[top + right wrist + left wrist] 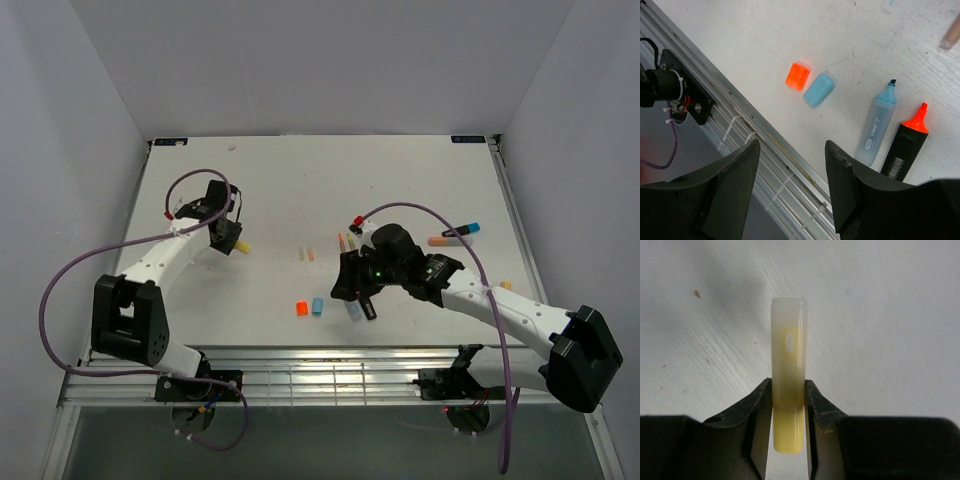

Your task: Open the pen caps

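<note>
1. Orange cap [797, 76] and blue cap [818, 89] lie loose, side by side, upper middle of the right wrist view; from the top they sit low centre, near the front edge of the table [300, 190]; two pale caps [307, 254] lie together above them, mid-frame.
2. Blue marker [877, 127] and orange marker [907, 147] lie bare-tipped and parallel just right of those caps; judged: these two are done, each cap parked near its own marker.
3. Yellow piece [788, 340]: pale at the far end, yellow at the near end; the left gripper [788, 390] pinches it tight across its width; cannot tell whether it is a cap alone or a capped barrel; gripping near one end leaves the long end exposed, probably for the other gripper to pull.
4. Right gripper [792, 142]: jaws part open, nothing between them; it hangs over the table top, caps just ahead.
5. Top view: left arm [165, 262] reaches up to left centre, wrist bent, gripper pointing right; right arm [500, 308] stretches leftward across low centre; grippers well apart.
6. More markers [346, 242] cluster above the right wrist; two pens [452, 236] lie at right centre, too small to tell if capped.
</note>
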Robot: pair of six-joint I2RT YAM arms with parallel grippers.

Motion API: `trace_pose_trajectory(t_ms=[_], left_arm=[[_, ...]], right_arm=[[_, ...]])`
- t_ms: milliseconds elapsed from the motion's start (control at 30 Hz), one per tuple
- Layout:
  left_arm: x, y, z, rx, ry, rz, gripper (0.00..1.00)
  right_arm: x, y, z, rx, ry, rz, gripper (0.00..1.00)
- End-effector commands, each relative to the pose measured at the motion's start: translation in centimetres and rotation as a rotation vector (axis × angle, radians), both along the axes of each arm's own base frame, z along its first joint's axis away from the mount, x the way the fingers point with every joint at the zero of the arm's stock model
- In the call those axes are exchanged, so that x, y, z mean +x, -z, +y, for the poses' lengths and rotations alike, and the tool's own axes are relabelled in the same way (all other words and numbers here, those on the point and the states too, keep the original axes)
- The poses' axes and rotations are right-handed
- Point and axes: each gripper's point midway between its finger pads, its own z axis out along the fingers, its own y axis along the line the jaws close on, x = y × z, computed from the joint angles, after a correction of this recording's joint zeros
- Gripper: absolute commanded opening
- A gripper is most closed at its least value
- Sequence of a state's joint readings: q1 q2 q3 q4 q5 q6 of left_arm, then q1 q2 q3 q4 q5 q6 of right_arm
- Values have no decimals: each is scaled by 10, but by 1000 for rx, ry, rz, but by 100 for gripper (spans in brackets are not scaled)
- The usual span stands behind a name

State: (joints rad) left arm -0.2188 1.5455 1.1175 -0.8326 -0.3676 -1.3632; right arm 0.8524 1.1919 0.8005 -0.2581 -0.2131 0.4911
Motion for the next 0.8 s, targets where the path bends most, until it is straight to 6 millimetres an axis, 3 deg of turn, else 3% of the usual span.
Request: trace_pose_trajectory(t_ms=[0, 33, 67, 100, 167, 367, 400, 500, 633, 767], left_arm=[[8, -43, -41, -64, 270, -234, 0], [5, -62, -50, -90, 319, -325, 0], [-9, -49, -59, -114, 388, -323, 0], [-5, -60, -70, -143, 424, -410, 0], [-21, -64, -82, -211, 469, -457, 0], [-38, -78, -129, -282, 678, -535, 0], [-45, -82, -149, -348, 771, -558, 0], [-55, -85, -178, -409, 951, -593, 0], [-70, -83, -198, -435, 1148, -617, 0], [-85, -84, -206, -427, 1283, -672, 0]], right_arm=[[2, -9, 1, 60, 3, -2, 61], [0, -10, 3, 79, -13, 1, 61], [-1, -7, 3, 80, -15, 10, 61], [-1, -8, 3, 89, -12, 16, 61], [-3, -11, 7, 128, -21, 18, 61], [-3, -19, 18, 199, -45, 38, 61], [-1, -20, 20, 205, -46, 35, 61], [1, -21, 22, 215, -53, 41, 61], [9, -23, 15, 223, -21, 40, 61], [26, -30, 3, 282, 31, 55, 61]])
